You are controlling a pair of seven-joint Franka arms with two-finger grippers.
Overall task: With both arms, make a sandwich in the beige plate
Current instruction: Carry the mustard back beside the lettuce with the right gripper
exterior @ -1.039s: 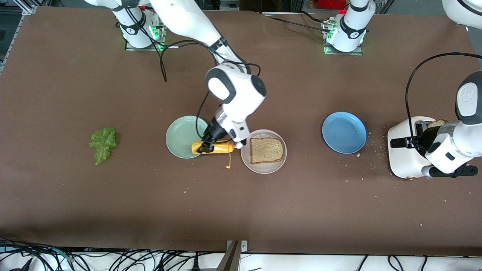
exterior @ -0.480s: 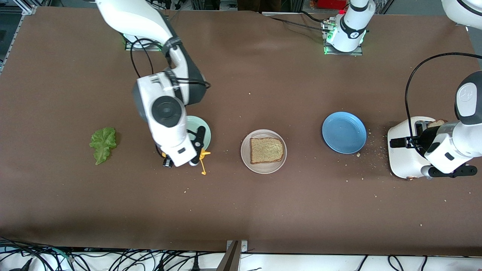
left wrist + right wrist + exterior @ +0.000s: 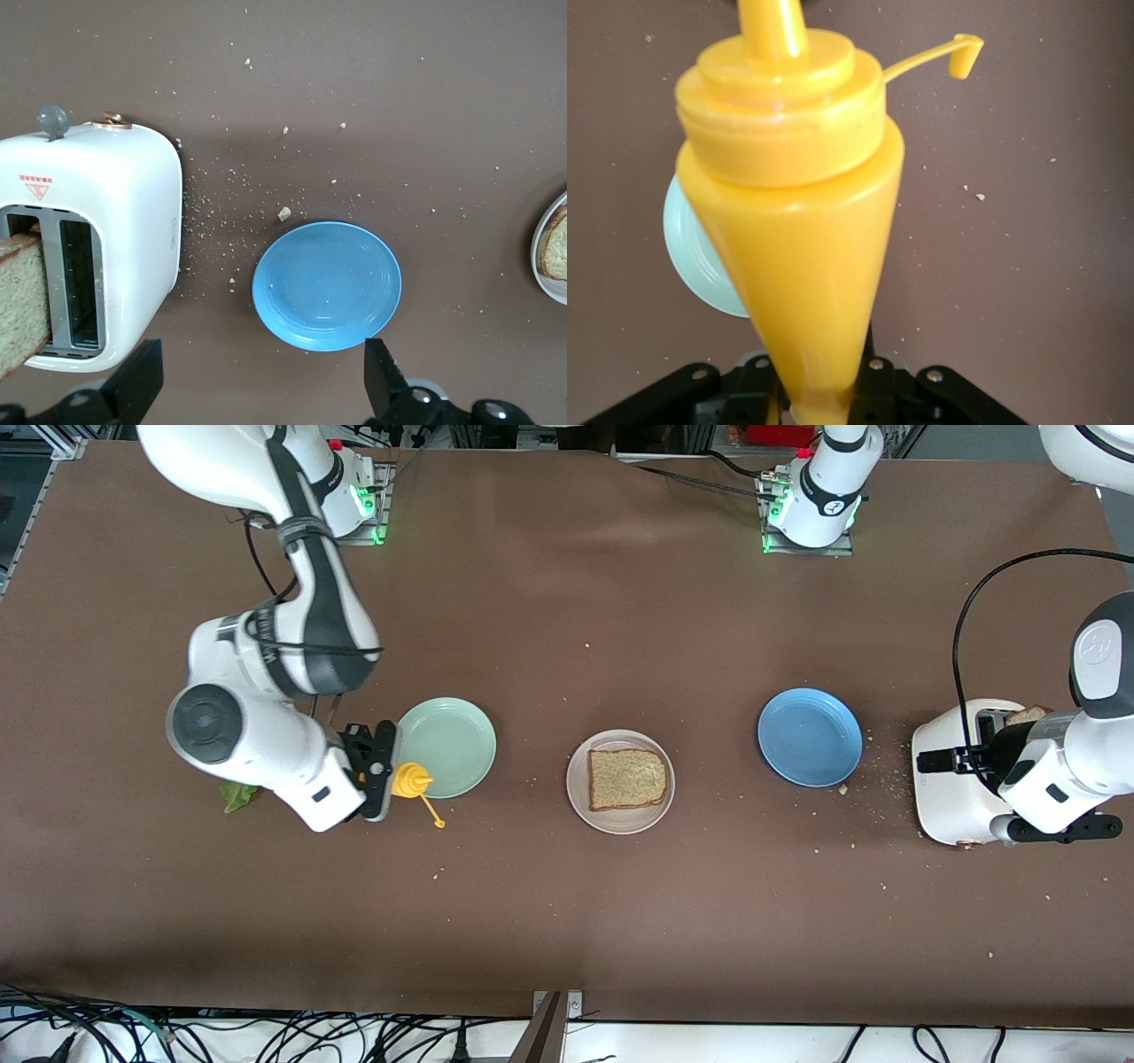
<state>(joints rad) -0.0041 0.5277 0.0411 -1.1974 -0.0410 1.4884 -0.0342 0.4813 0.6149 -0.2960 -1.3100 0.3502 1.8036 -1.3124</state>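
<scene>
Currently the right gripper (image 3: 379,769) is clamped on a yellow bottle (image 3: 409,780), carried in the air just off the rim of the green plate (image 3: 447,746) at the side toward the right arm's end of the table; the bottle's loose cap (image 3: 433,815) dangles on its strap. Under that arm, only a tip of the lettuce (image 3: 236,796) shows.

Well away toward the left arm's end, the beige plate (image 3: 620,817) holds one bread slice (image 3: 627,779). The left gripper (image 3: 261,390), fingers spread wide and empty, hovers between the toaster (image 3: 952,779) and the blue plate (image 3: 809,736). A second slice (image 3: 19,301) stands in one toaster slot. Crumbs (image 3: 284,213) are scattered between toaster and blue plate.

Count: three plates, two slices, one lettuce leaf, one bottle, one toaster.
</scene>
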